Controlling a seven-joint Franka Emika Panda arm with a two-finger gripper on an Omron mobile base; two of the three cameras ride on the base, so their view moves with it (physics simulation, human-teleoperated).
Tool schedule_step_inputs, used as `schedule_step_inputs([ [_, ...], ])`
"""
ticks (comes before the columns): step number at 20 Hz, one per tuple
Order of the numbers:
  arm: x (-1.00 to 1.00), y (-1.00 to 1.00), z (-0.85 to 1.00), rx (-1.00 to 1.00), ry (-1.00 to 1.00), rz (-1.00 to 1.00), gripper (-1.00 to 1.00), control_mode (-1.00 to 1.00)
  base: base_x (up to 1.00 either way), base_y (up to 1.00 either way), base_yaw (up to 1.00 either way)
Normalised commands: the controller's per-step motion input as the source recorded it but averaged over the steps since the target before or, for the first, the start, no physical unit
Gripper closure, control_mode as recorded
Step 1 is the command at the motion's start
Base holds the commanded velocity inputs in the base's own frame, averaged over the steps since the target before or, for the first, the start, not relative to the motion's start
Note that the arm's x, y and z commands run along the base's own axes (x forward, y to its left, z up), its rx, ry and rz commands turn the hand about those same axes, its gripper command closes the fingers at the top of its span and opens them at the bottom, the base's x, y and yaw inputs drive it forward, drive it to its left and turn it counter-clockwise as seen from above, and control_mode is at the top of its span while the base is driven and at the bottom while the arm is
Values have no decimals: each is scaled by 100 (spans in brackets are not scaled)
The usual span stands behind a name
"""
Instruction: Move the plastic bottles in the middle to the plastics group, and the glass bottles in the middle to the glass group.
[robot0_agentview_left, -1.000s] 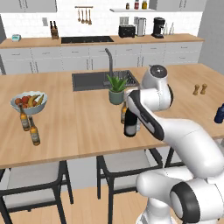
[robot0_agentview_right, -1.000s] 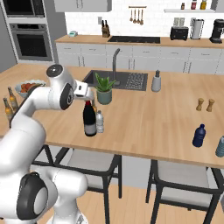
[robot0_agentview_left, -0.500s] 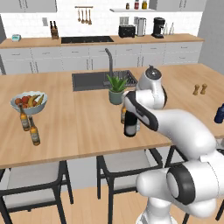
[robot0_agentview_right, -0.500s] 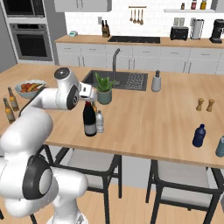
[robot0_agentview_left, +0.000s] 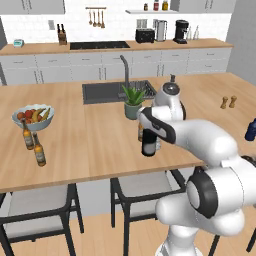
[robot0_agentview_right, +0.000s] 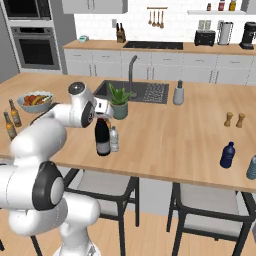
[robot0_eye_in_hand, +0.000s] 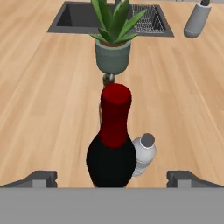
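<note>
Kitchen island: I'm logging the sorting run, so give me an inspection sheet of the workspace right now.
Surface: wooden island counter with a sink.
Job's things: wine bottle, water bottle and a beer bottle clustered mid-counter; two beer bottles near the fruit bowl; blue bottle at the far right.
Clutter: potted plant, shakers, grey dispenser.
Grippers: gripper open, fingers either side of the wine bottle, not closed on it.
Cables: nothing seen.
Surroundings: stools, back cabinets, oven, appliances.
</note>
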Motion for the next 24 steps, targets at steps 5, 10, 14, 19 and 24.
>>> schedule_step_inputs([
  [5, 22, 0, -24, 0, 2, 1, -100, -100, 0, 0, 0],
  [10, 23, 0, -14, 0, 1, 1, -100, -100, 0, 0, 0],
  [14, 21, 0, -14, 0, 0, 1, -100, -100, 0, 0, 0],
  [19, 12, 0, -19, 0, 0, 1, -100, -100, 0, 0, 0],
  [24, 10, 0, -15, 0, 0, 2, -100, -100, 0, 0, 0],
])
